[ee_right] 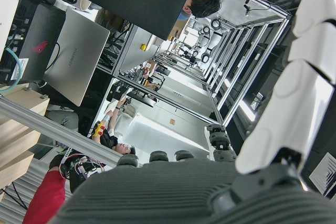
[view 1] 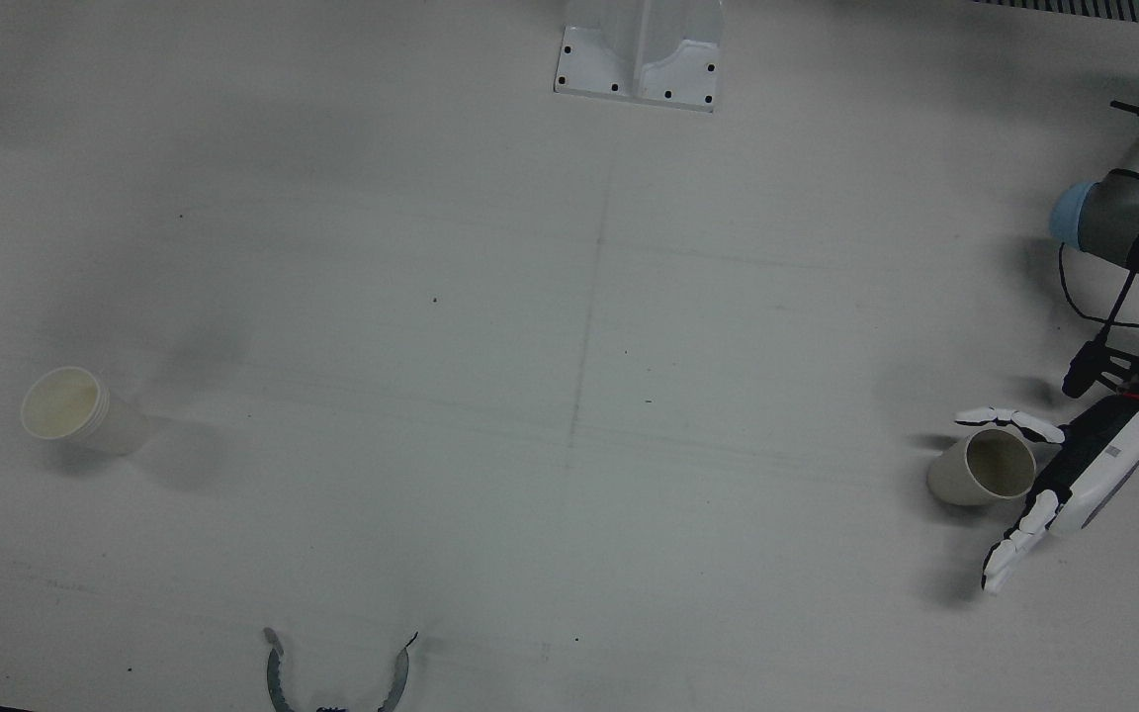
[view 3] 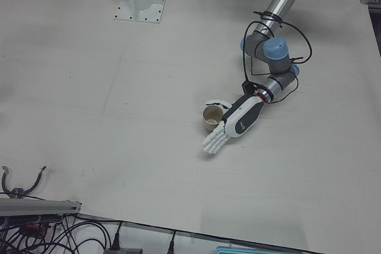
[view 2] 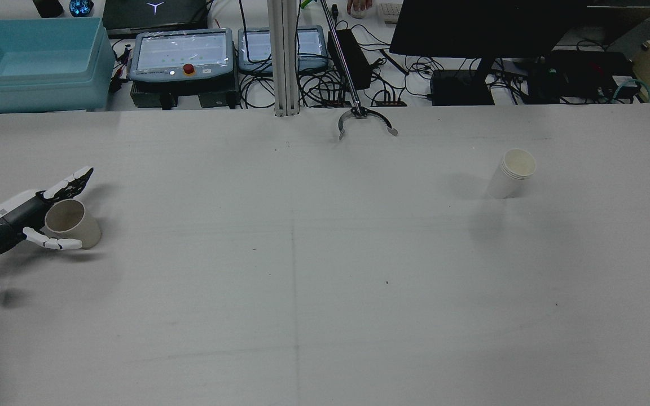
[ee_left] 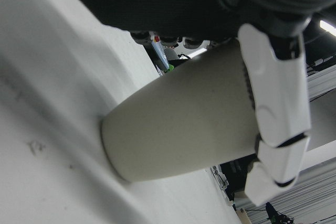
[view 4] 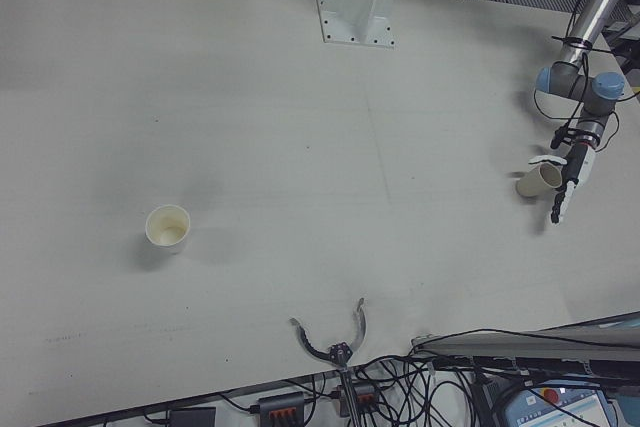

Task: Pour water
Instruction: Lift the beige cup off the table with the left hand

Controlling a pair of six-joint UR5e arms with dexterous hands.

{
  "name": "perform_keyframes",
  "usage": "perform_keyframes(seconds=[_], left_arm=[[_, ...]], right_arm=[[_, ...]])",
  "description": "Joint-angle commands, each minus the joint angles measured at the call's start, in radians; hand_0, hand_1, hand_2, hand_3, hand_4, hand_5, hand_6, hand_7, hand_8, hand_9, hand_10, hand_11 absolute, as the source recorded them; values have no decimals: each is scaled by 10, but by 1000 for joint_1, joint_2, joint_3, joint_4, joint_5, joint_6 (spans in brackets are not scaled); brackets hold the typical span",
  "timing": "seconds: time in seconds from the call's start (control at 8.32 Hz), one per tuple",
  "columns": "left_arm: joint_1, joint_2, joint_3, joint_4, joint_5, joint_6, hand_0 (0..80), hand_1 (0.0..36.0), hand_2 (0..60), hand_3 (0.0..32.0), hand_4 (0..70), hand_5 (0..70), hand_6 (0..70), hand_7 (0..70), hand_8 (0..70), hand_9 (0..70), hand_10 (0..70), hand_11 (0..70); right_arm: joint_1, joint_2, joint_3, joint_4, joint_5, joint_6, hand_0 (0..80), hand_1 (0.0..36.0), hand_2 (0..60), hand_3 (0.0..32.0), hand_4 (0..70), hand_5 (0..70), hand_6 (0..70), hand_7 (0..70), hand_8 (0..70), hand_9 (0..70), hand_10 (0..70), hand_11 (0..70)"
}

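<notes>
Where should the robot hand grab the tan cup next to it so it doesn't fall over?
Probably round the middle of the tan cup's side wall, coming in level from the left robot hand's own side. The cup stands upright and widens toward its open top, and the fingers are already spread on both sides of it.

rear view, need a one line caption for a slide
Left robot hand open around a cup; second cup stands far right.

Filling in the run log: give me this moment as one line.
phase: approach | left robot hand: open around beige cup, not closed | white cup: upright, far side, untouched | right robot hand: off table, holds nothing
</notes>
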Motion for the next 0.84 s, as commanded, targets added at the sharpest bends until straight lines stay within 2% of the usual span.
perform_keyframes(seconds=[0.0, 0.48, 0.6, 0.72], left_arm=[[-1, 4, 0, 3, 4, -1, 502, 221, 208, 0, 43, 85, 0, 15, 0, 0, 6, 29], [0, 5, 0, 9, 4, -1, 508, 227, 226, 0, 136, 169, 0, 20, 0, 0, 9, 32], [0, 4, 0, 15, 4, -1, 512, 236, 257, 0, 181, 211, 0, 31, 0, 0, 13, 37], [-1, 2, -2, 20, 5, -1, 509, 233, 288, 0, 269, 274, 0, 51, 0, 0, 14, 36]], right_arm=[[0, 0, 0, 0, 0, 2, 457, 141, 114, 44, 0, 0, 0, 0, 0, 0, 0, 0], [0, 0, 0, 0, 0, 2, 456, 140, 114, 44, 0, 0, 0, 0, 0, 0, 0, 0], [0, -2, 0, 0, 0, 2, 456, 139, 114, 44, 0, 0, 0, 0, 0, 0, 0, 0], [0, -2, 0, 0, 0, 2, 455, 138, 114, 42, 0, 0, 0, 0, 0, 0, 0, 0]])
